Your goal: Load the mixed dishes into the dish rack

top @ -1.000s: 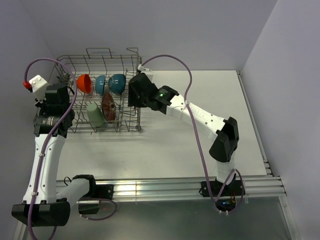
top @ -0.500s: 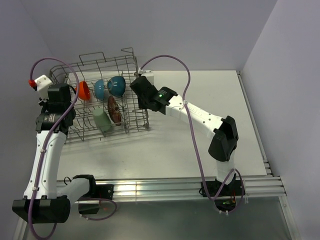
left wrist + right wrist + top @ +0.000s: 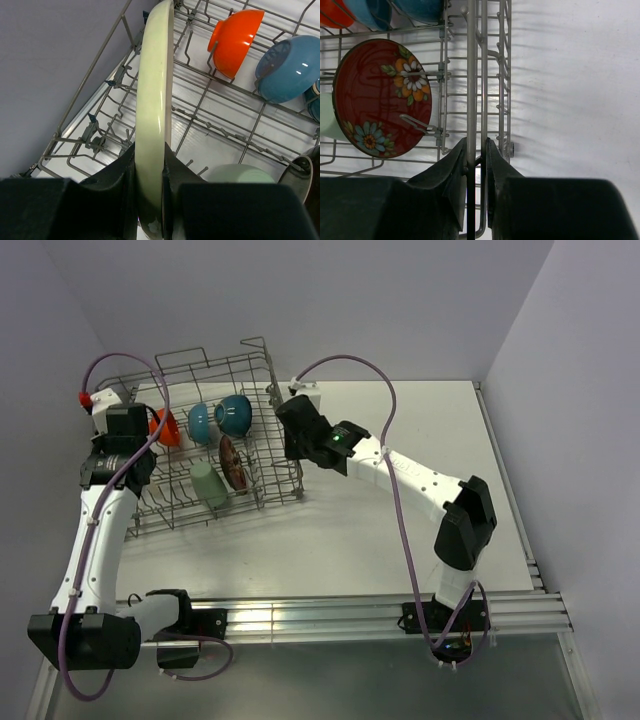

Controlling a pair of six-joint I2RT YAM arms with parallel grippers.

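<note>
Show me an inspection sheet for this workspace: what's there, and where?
Surface: white table; the rack stands askew at its far left.
Job's things: dish rack holds orange bowl, blue bowl, teal bowl, red floral plate on edge, and green cup. Cream plate is held upright over the rack's left side.
Clutter: nothing seen.
Grippers: left gripper shut on the plate's rim; right gripper shut on a wire of the rack's right side.
Cables: purple cables loop along both arms.
Surroundings: pale walls; metal rail at the near edge.
</note>
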